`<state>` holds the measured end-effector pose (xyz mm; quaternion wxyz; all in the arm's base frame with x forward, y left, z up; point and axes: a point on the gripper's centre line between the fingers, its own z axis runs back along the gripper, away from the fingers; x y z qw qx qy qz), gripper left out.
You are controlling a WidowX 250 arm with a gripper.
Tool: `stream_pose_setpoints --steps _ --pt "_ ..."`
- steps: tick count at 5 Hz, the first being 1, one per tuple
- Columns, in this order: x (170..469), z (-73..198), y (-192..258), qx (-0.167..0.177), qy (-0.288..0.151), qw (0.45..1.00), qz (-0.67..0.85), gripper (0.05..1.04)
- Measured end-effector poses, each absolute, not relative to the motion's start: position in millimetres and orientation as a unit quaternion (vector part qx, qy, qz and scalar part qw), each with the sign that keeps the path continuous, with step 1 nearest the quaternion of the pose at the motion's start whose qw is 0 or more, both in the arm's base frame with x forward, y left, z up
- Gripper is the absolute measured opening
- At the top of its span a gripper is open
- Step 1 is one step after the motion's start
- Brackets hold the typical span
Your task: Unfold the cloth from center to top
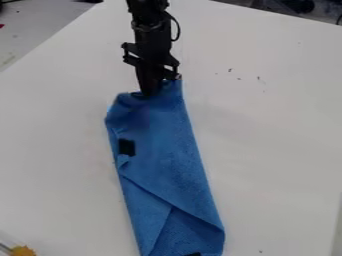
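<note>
Blue cloth seems mostly extended, lower folds unopened; jaws at its top, can't tell opening or hold.

From the top edge of the camera view, my black arm comes down to my black gripper, which hangs with its narrow end pointing downward. Above that end, my dark bracket spreads out to both sides, set at a slant. Higher still, a thin black cable bows out from my arm in a loop.
</note>
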<state>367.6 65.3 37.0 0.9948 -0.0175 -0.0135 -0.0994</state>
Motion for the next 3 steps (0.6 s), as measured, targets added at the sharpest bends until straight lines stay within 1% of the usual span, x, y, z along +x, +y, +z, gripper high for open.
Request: stream_pose_setpoints --steps 1,2,3 --pt "401 38 80 -0.013 -0.027 0.993 -0.115 0.093" --pt "421 46 94 -0.016 -0.056 0.992 -0.115 0.257" --pt "443 67 115 -0.011 -0.072 0.993 -0.095 0.524"
